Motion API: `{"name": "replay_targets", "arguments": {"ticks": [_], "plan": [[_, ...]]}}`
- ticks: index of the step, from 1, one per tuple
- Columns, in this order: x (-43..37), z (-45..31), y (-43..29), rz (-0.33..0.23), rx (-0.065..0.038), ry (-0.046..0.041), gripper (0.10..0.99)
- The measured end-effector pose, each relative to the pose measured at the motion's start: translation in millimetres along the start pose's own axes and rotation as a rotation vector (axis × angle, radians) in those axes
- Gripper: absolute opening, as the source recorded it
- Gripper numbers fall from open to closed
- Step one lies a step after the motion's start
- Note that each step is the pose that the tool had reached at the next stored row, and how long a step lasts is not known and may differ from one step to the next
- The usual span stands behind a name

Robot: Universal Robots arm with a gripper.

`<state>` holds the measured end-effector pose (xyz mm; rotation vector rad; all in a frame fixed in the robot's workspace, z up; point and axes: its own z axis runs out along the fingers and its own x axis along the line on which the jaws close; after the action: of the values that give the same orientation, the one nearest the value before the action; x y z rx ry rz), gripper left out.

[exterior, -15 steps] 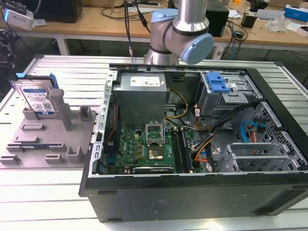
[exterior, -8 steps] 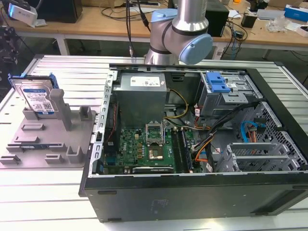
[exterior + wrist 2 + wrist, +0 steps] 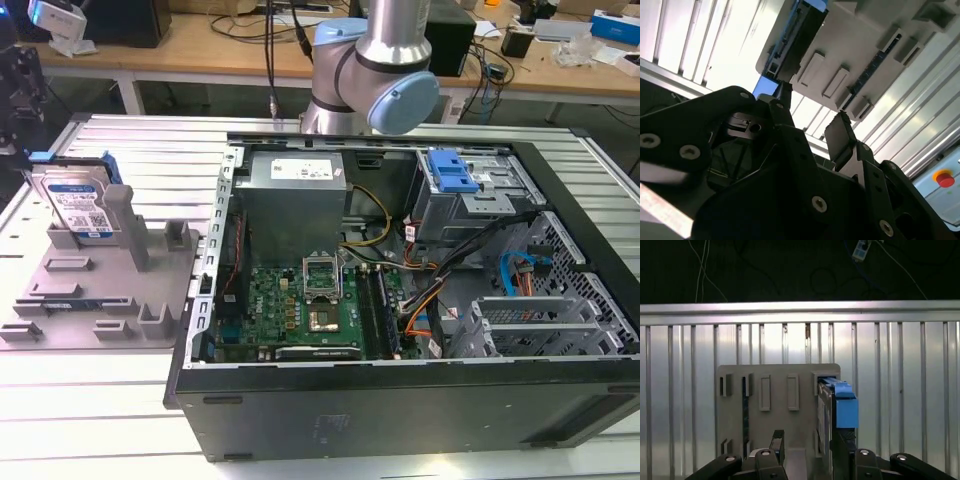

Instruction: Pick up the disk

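Exterior view: disk (image 3: 80, 205) upright at grey holder (image 3: 110, 300) edge, beside open computer case (image 3: 400, 400). First wrist view: claw (image 3: 810, 452) spread, gripping nothing; slatted table (image 3: 890, 390) stretches beyond holder.

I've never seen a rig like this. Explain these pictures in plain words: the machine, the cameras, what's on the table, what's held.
The machine is a robot arm with a two-fingered gripper. The exterior view comes from a camera off the arm; both wrist views come from cameras riding on the arm, looking past the gripper. On the slatted metal table lie an open computer case and a grey holder. The disk, silver with blue rails, stands upright in that holder. The gripper is open, facing the holder, and holds nothing.
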<state>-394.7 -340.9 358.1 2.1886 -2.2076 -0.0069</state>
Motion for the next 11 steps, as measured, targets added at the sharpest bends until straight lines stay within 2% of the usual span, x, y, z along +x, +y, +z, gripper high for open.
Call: {"name": "replay_targets", "arguments": {"ticks": [2,5,8,11], "plan": [[-9.8,0.5,3.0,-0.007,0.0,0.0002,0.541],[-19.1,2.1,8.6,-0.014,0.0,0.0003,0.541],[-23.8,3.8,14.0,-0.018,0.0,0.0005,0.541],[-24.4,5.4,18.6,-0.022,0.0,0.0006,0.541]]}}
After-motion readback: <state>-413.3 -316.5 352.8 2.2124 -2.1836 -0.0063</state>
